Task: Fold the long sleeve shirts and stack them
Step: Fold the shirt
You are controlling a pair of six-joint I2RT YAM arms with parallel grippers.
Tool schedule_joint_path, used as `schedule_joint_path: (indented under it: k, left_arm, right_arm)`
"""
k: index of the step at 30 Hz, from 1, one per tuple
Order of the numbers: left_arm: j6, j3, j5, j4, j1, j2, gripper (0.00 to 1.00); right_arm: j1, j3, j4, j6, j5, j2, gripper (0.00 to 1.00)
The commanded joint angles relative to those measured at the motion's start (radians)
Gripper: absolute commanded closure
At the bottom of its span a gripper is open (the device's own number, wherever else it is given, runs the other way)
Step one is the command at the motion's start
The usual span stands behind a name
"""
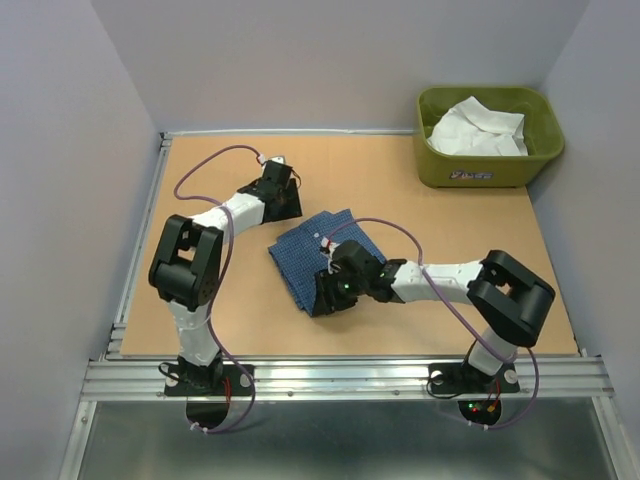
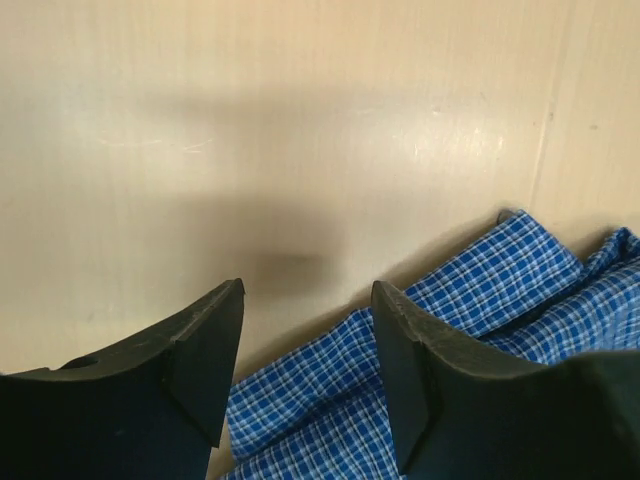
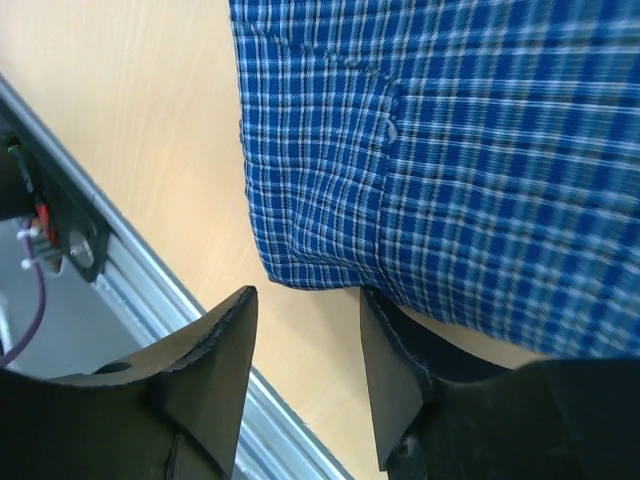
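The blue shirt (image 1: pixel 322 250) lies at the middle of the table (image 1: pixel 450 250), folded into a compact, roughly square packet that sits askew. Close up, its cloth is a fine white check on blue. A stitched edge runs down the top layer, but I cannot tell whether it is a pocket or a placket. The white shirt (image 1: pixel 478 130) sits crumpled in the olive-green tub (image 1: pixel 480 176) at the table's 1 o'clock corner.

My left gripper (image 2: pixel 305 300) stands at the packet's 10 o'clock side. Its fingers are parted, with blue cloth and bare table showing between them and nothing in their grasp. My right gripper (image 3: pixel 305 300) sits at the packet's 6 o'clock edge, also spread apart with bare wood in the gap. One fingertip (image 3: pixel 385 330) meets the hem, but I cannot tell whether it slips under the cloth.

From above, my right wrist covers the packet's near corner. Collar, cuffs and sleeves cannot be made out on the blue shirt. The tub walls cut off the lower part of the white shirt, and I cannot make out its shape.
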Motion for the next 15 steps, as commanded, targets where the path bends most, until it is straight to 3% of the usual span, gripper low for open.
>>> schedule_joint_path:
  k: [1, 4, 7, 15]
  left_arm:
    - [-0.032, -0.058, -0.085, -0.026, 0.015, -0.234, 0.30]
    - [-0.129, -0.167, -0.137, -0.094, 0.016, -0.389, 0.28]
    - [-0.247, -0.302, -0.095, -0.111, 0.015, -0.510, 0.28]
    - [-0.474, -0.607, 0.103, 0.031, -0.065, -0.652, 0.28]
  right_arm:
    - [-0.019, 0.081, -0.082, -0.073, 0.169, -0.118, 0.47]
    - [-0.044, 0.089, -0.177, -0.148, 0.283, -0.175, 0.45]
    - [-0.106, 0.087, -0.232, -0.200, 0.375, -0.247, 0.42]
    - [-0.371, 0.083, -0.253, -0.219, 0.365, -0.271, 0.29]
